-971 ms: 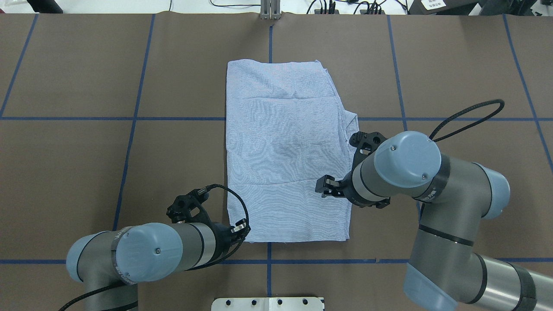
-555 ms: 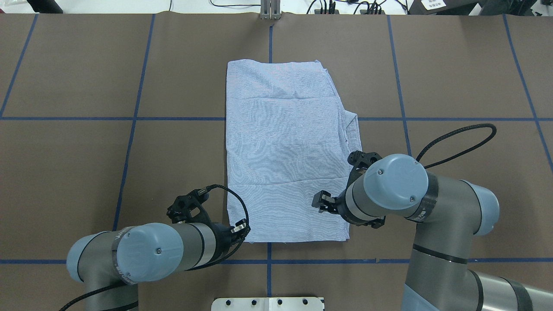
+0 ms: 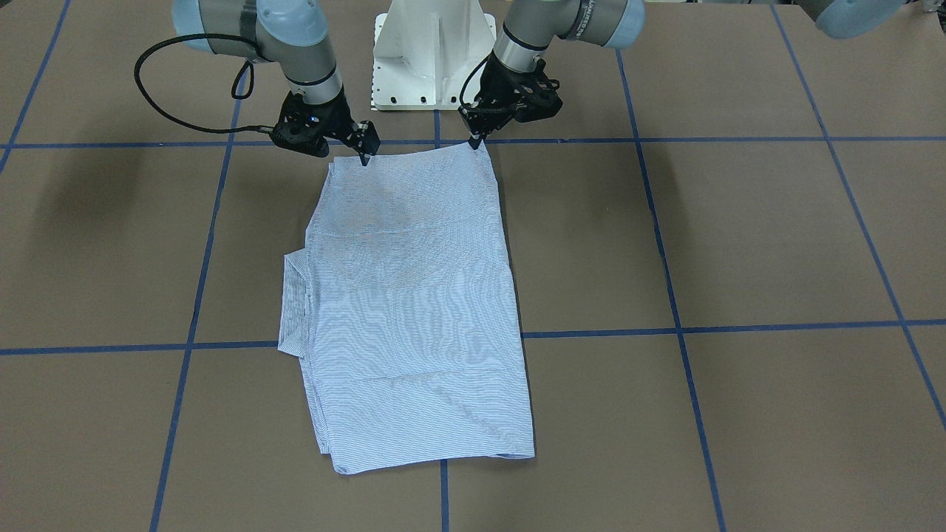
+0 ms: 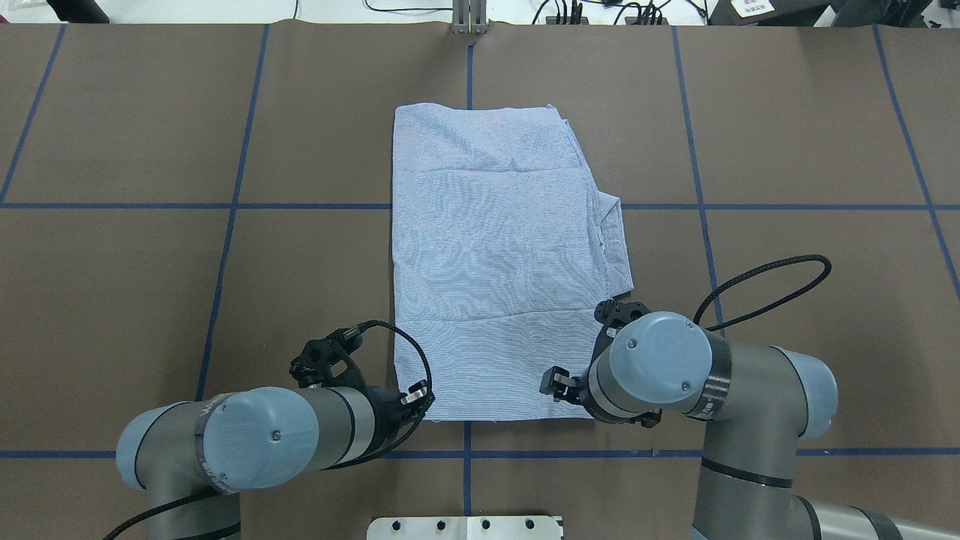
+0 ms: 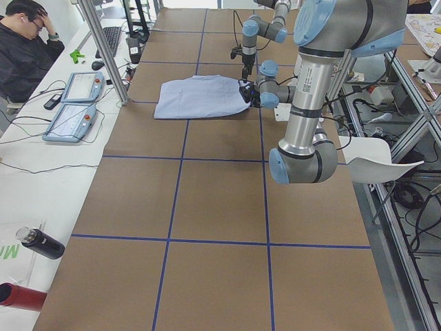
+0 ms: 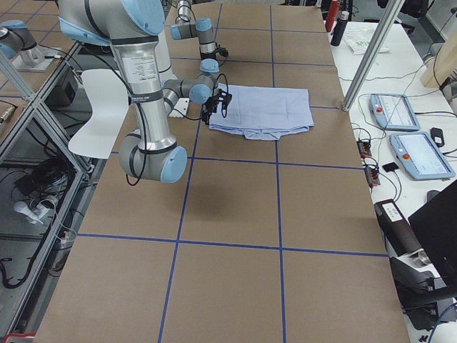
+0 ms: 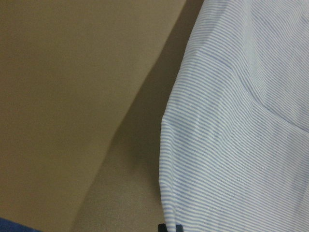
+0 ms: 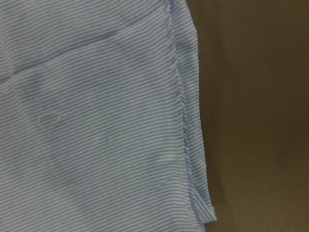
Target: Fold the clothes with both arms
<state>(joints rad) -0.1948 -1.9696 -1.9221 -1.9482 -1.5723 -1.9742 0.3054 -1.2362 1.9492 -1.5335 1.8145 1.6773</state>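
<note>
The clothes are one light-blue striped shirt (image 4: 495, 262) (image 3: 414, 310), folded into a tall rectangle flat on the brown table, with a sleeve sticking out on its right edge (image 4: 615, 240). My left gripper (image 4: 420, 397) (image 3: 475, 140) sits at the shirt's near-left corner and looks shut on the fabric edge. In the left wrist view the cloth (image 7: 241, 145) runs down to the pinched tips. My right gripper (image 4: 555, 382) (image 3: 364, 159) hovers over the near-right part and looks open. The right wrist view shows layered shirt edge (image 8: 183, 121) beside bare table.
The white pedestal base (image 3: 432, 44) (image 4: 465, 527) stands just behind the shirt's near edge. A black cable loop (image 4: 765, 277) arcs off the right arm. Blue tape lines grid the table. A seated person (image 5: 27, 48), teach pendants (image 5: 72, 103) and bottles (image 5: 41, 243) line the far side.
My right gripper has travelled along the shirt's right side toward the robot, down to near the shirt's near edge. The left arm and the shirt have not moved.
</note>
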